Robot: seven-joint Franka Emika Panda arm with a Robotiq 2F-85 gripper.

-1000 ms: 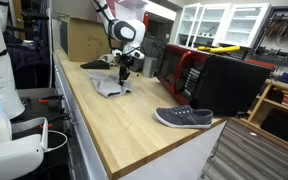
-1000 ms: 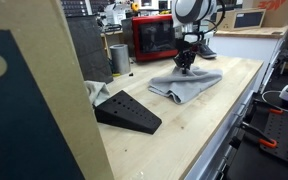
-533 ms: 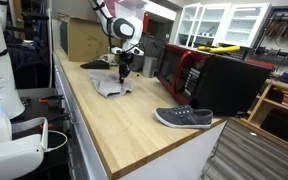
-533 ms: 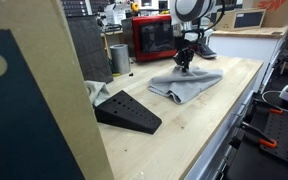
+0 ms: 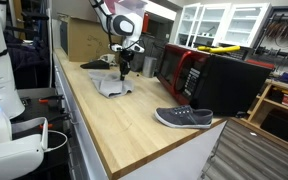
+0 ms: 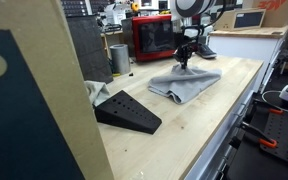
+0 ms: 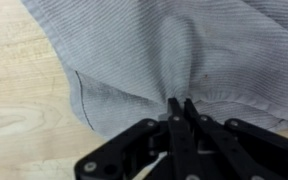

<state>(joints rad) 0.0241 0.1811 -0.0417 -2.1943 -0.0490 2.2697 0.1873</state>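
Note:
A grey cloth (image 5: 113, 86) lies crumpled on the wooden table (image 5: 124, 125); it also shows in an exterior view (image 6: 187, 83) and fills the wrist view (image 7: 154, 50). My gripper (image 7: 180, 103) is shut on a pinched fold of the cloth, and the fabric rises in a ridge to the fingertips. In both exterior views the gripper (image 5: 123, 68) (image 6: 184, 60) stands upright over the cloth and lifts its middle a little.
A grey shoe (image 5: 184, 118) lies near the table's front edge. A black wedge (image 6: 127, 111) sits beside the cloth. A red and black microwave (image 5: 189, 72) stands behind, also in an exterior view (image 6: 154, 38). A cardboard box (image 5: 84, 40) stands at the far end.
The gripper has risen slightly with the cloth pinched in it, so the fabric's middle is pulled up a little more.

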